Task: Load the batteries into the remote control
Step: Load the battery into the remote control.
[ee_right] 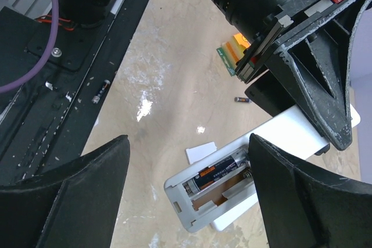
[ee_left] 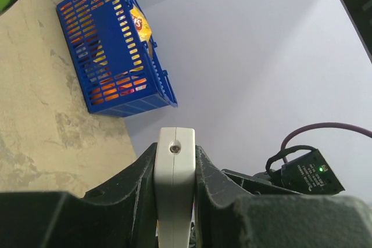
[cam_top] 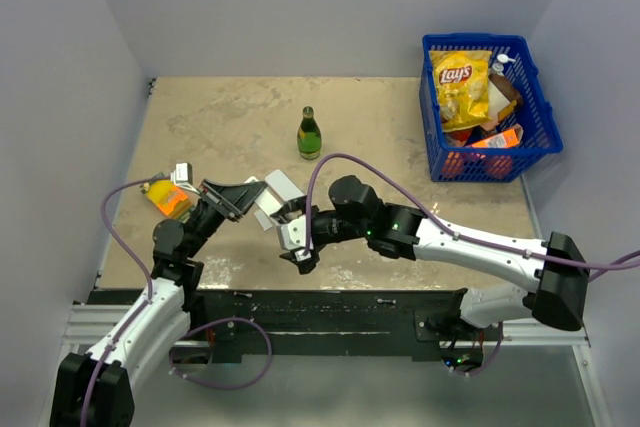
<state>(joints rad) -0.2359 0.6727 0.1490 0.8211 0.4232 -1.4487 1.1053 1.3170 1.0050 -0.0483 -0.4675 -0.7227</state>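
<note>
The white remote control [ee_right: 273, 137] is tilted above the table with its back compartment open. One dark battery [ee_right: 224, 169] lies in the upper slot, and the slot beside it is bare. A second battery [ee_right: 243, 100] lies loose on the table farther off. My left gripper [ee_left: 174, 166] is shut on the remote's [ee_left: 174, 190] body, pressing both of its sides. My right gripper [ee_right: 189, 196] hovers open over the compartment end, with one finger on each side and nothing in it. In the top view both grippers meet at the remote [cam_top: 270, 205].
A small white cover piece [ee_right: 200, 152] lies on the table under the remote. An orange packet [cam_top: 168, 197] sits at the left, a green bottle [cam_top: 309, 134] at the middle back, and a blue basket [cam_top: 490, 107] of snacks at the back right. The black base rail [cam_top: 330, 312] runs along the near edge.
</note>
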